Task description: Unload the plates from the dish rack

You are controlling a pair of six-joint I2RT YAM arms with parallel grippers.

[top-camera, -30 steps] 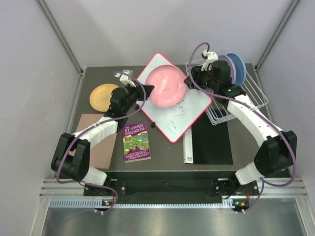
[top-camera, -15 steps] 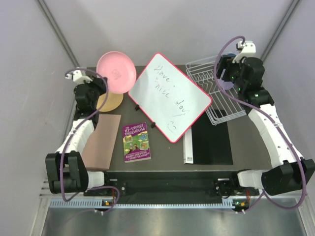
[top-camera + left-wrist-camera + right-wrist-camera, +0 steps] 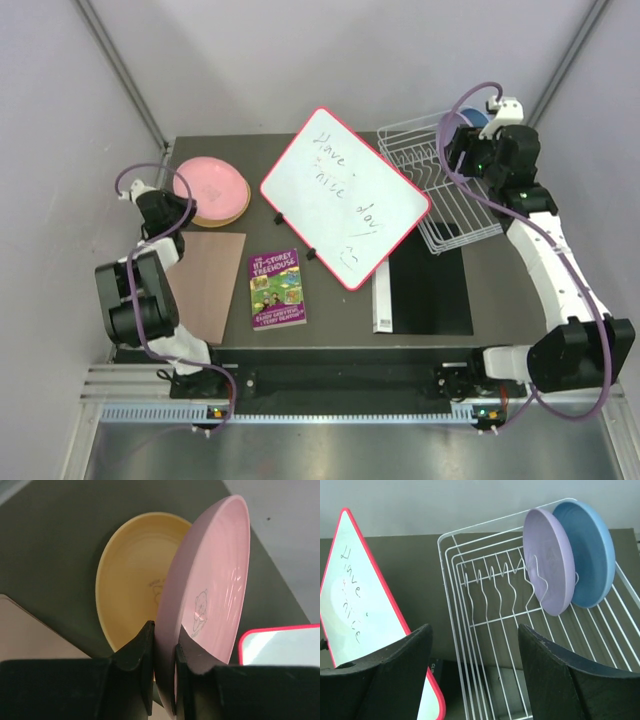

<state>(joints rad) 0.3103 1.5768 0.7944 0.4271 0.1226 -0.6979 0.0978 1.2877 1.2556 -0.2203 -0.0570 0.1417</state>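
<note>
Your left claw (image 3: 164, 632) pinches the rim of the pink plate (image 3: 210, 580), which tilts over the orange plate (image 3: 130, 575) lying on the table (image 3: 50, 540). Your right claw (image 3: 475, 632) hangs open above the dish rack (image 3: 450, 215). The lilac plate (image 3: 547, 560) and blue plate (image 3: 592, 550) stand upright in its far corner.

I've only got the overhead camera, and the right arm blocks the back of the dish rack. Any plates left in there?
Observer: Two. The lilac plate and the blue plate stand upright, side by side, in the dish rack.
Operator: Right gripper holding one?
Observer: No, the right gripper is open and empty, short of both.
Operator: And the left?
Observer: The left gripper is shut on the pink plate at its rim, tilted over the orange plate.
</note>
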